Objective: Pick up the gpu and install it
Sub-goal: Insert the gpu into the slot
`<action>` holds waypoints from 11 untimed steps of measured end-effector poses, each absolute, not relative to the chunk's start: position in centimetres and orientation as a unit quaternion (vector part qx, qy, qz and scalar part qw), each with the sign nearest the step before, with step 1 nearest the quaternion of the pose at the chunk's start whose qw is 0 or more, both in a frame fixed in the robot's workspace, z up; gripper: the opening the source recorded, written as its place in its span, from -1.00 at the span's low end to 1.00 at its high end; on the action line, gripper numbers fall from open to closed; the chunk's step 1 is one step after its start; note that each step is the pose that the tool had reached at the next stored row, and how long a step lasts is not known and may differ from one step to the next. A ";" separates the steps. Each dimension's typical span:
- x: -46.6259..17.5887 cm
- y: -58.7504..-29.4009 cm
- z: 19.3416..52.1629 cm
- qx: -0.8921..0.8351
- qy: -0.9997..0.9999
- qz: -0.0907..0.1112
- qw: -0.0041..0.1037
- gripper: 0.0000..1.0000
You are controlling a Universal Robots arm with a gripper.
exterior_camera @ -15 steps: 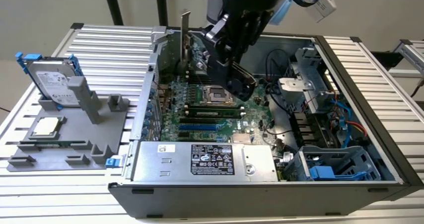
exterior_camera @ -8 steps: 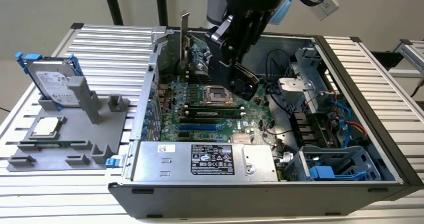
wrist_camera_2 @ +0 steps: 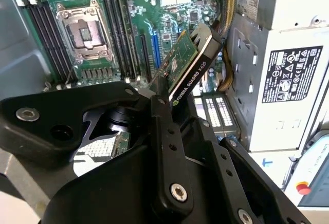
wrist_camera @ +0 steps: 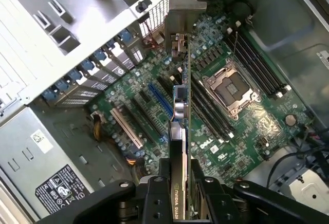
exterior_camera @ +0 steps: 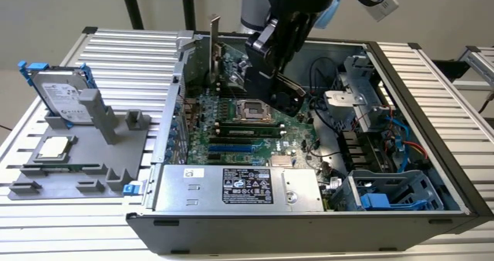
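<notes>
We see the jaws clamped on the black-shrouded end of the gpu [wrist_camera: 178, 106]. It hangs on edge over the green motherboard [wrist_camera: 257, 131] inside the open computer case [exterior_camera: 420, 122], its silver bracket [wrist_camera: 182, 8] toward the rear slots [wrist_camera: 92, 77].

My arm [exterior_camera: 253, 6] hangs in from above, and my gripper [exterior_camera: 287, 93] slants downward from it, leaning a little toward the exterior view's right. My two black fingers [wrist_camera: 157, 196] stand parallel, pressed in from both sides on one end of the gpu [wrist_camera: 180, 106]. I hold it on edge between them. In the second wrist view one finger lies along the card's face.
</notes>
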State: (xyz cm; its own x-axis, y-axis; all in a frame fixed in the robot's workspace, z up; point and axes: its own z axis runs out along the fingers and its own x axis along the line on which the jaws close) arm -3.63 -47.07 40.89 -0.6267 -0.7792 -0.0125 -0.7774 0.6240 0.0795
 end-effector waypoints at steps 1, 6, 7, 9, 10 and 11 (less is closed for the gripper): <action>-3.6 -47.1 40.9 0.436 -0.899 -0.039 0.012 -1.00; -3.3 -47.1 40.9 0.455 -0.890 -0.038 0.013 -1.00; -3.3 -47.1 40.9 0.459 -0.887 -0.038 0.013 -1.00; -3.2 -47.1 40.9 0.467 -0.883 -0.038 0.013 -1.00; -3.1 -47.1 40.9 0.471 -0.881 -0.038 0.013 -1.00; -3.1 -47.1 40.9 0.475 -0.879 -0.038 0.013 -1.00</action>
